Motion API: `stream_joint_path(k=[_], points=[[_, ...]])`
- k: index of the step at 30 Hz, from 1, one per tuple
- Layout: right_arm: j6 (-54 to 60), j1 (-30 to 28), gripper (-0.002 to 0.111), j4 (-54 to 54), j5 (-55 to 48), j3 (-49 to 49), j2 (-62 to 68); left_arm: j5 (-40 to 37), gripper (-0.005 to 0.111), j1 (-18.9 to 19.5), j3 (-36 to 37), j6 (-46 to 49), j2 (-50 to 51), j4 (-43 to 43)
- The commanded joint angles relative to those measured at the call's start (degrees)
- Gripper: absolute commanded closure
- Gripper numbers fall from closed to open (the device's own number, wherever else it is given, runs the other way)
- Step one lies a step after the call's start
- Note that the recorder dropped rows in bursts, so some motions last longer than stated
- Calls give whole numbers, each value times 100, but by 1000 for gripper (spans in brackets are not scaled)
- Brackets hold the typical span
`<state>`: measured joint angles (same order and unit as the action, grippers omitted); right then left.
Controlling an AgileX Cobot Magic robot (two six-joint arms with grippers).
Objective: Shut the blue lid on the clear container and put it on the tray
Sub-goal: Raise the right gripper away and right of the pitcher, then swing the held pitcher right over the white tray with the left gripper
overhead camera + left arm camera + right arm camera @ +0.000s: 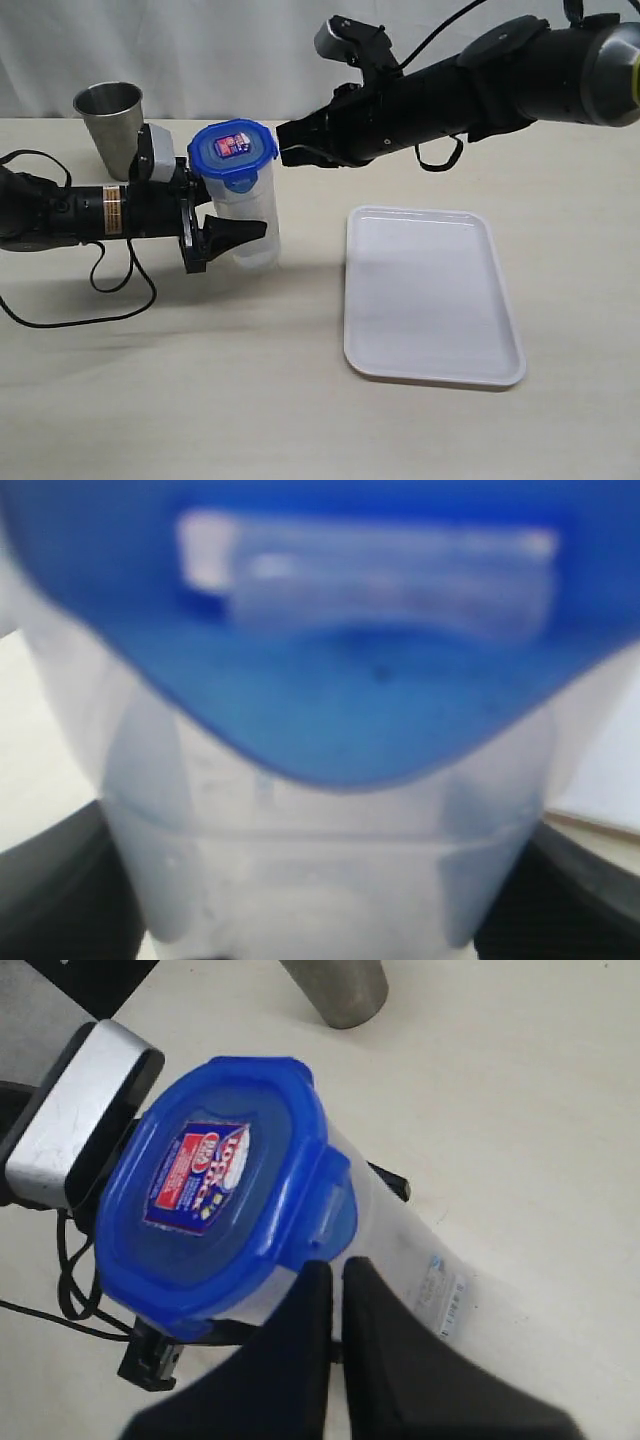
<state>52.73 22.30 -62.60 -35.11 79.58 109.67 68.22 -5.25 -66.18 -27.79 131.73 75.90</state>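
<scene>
The clear container (256, 212) stands upright on the table with the blue lid (233, 150) sitting on its rim. My left gripper (240, 218) comes in from the left and is shut on the container's body, one black finger (50, 905) on each side. The left wrist view is filled by the blurred lid (330, 630) and the container (330, 860). My right gripper (285, 143) is shut and holds nothing. Its tips (335, 1270) sit right at the lid's side flap (335, 1205), above the container (420, 1260). The lid (210, 1220) carries a red-and-white label. The white tray (430, 300) lies to the right with nothing on it.
A grey steel cup (112, 125) stands at the back left, behind my left arm, and the right wrist view shows the cup (340, 985) too. A black cable (90, 300) loops on the table under the left arm. A white curtain closes the far side.
</scene>
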Motion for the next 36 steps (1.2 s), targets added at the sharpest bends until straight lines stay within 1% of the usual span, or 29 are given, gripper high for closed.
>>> stream_joint_path(k=[1,8,10,12,15,18,19,22,25,26,29,32,34,36], points=[[-138,-28,104,509,397,43,-260,175,107,-19,19,-207,-115,-158],[-682,-67,104,1410,736,43,-784,175,107,-19,19,-660,-324,-29],[-708,-174,104,1427,746,17,-1005,109,107,-79,19,-669,-514,158],[-714,-322,104,1405,746,-25,-1296,-296,107,-166,19,-772,-727,321],[-770,-621,104,1393,746,-176,-1745,-1155,107,-408,19,-1151,-1125,343],[-770,-864,104,1379,899,-482,-2208,-2196,107,-765,19,-1164,-1393,400],[-770,-965,104,1379,1002,-601,-2404,-2508,107,-941,8,-1146,-1489,389],[-770,-1140,104,1361,1327,-988,-2841,-3219,107,-1357,-96,-1133,-1640,450],[-770,-1229,104,1334,1622,-1325,-3262,-3909,107,-1855,-327,-1123,-1675,543],[-770,-1227,104,1322,1708,-1408,-3361,-4166,107,-2008,-428,-1123,-1675,661],[-742,-1227,104,1322,1847,-1643,-3652,-5361,107,-2576,-674,-1097,-1675,1104],[-730,-1227,104,1322,1858,-1757,-3830,-6367,107,-3114,-840,-814,-1675,1620],[-703,-1227,104,1322,1858,-1825,-3912,-6972,107,-3393,-891,-579,-1675,1866],[-703,-1227,104,1322,1858,-1867,-3938,-7504,107,-3595,-891,-336,-1675,2124]])
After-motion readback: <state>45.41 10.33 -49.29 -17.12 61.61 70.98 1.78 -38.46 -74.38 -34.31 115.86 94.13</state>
